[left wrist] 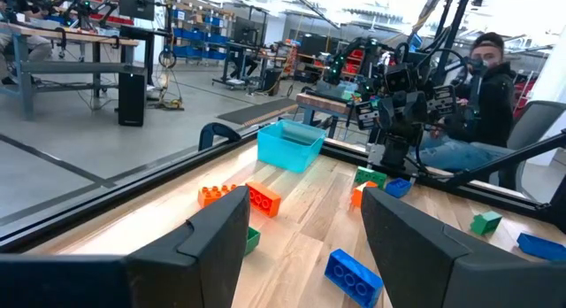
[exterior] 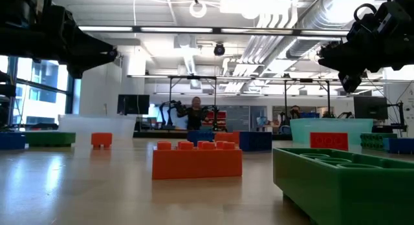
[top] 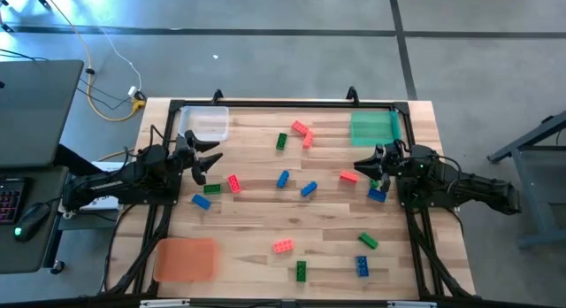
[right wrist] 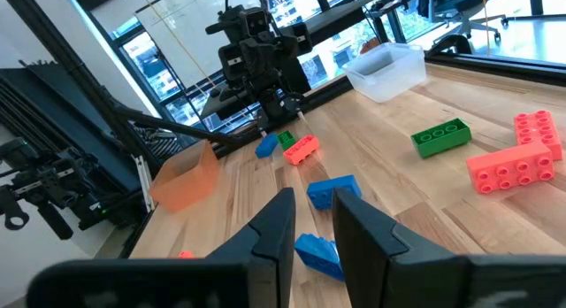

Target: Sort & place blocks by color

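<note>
Small studded blocks lie scattered flat on the wooden table: red ones (top: 302, 131) (top: 233, 183) (top: 283, 246), blue ones (top: 282, 178) (top: 308, 189) (top: 363, 266), green ones (top: 281, 142) (top: 368, 242) (top: 301, 271). My left gripper (top: 210, 162) hangs level above the table's left side, open and holding nothing (left wrist: 305, 228); a green block (top: 212, 188) and a blue block (top: 201, 202) lie just near of it. My right gripper (top: 361, 165) hangs level at the right side, slightly open and holding nothing (right wrist: 309, 228), above a red block (top: 348, 176) and a blue block (top: 377, 195).
A clear tray (top: 206, 124) sits at the far left corner, a green tray (top: 374, 128) at the far right and an orange tray (top: 186, 257) at the near left. Black frame rails (top: 283, 104) edge the table. A person (left wrist: 486, 87) sits beyond the right side.
</note>
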You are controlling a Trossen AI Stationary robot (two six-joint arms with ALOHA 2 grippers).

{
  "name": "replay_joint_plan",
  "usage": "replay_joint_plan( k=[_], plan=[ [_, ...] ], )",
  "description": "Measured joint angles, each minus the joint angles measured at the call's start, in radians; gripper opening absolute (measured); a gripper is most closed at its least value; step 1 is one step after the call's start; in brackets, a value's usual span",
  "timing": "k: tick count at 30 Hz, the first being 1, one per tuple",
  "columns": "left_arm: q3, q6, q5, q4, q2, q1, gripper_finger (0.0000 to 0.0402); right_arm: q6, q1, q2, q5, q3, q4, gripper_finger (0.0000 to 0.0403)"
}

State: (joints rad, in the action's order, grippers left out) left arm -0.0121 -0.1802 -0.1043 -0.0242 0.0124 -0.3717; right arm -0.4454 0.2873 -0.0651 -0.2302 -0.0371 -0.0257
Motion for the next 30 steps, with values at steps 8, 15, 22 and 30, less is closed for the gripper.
replay_joint_plan(
  k=[8,15,22,30],
  plan=[
    [0.000,0.000,0.000,0.000,0.000,0.000,0.0209,0.024,0.000,0.000,0.083,0.001,-0.002,0.0067],
    [0.000,0.000,0.000,0.000,0.000,0.000,0.0209,0.026,0.000,0.000,0.159,0.001,-0.001,0.0067],
    [0.000,0.000,0.000,0.000,0.000,0.000,0.0209,0.027,0.000,0.000,0.234,0.001,0.000,0.0067],
    [0.000,0.000,0.000,0.000,0.000,0.000,0.0209,0.037,0.000,0.000,0.241,0.001,0.058,0.0067]
  ],
)
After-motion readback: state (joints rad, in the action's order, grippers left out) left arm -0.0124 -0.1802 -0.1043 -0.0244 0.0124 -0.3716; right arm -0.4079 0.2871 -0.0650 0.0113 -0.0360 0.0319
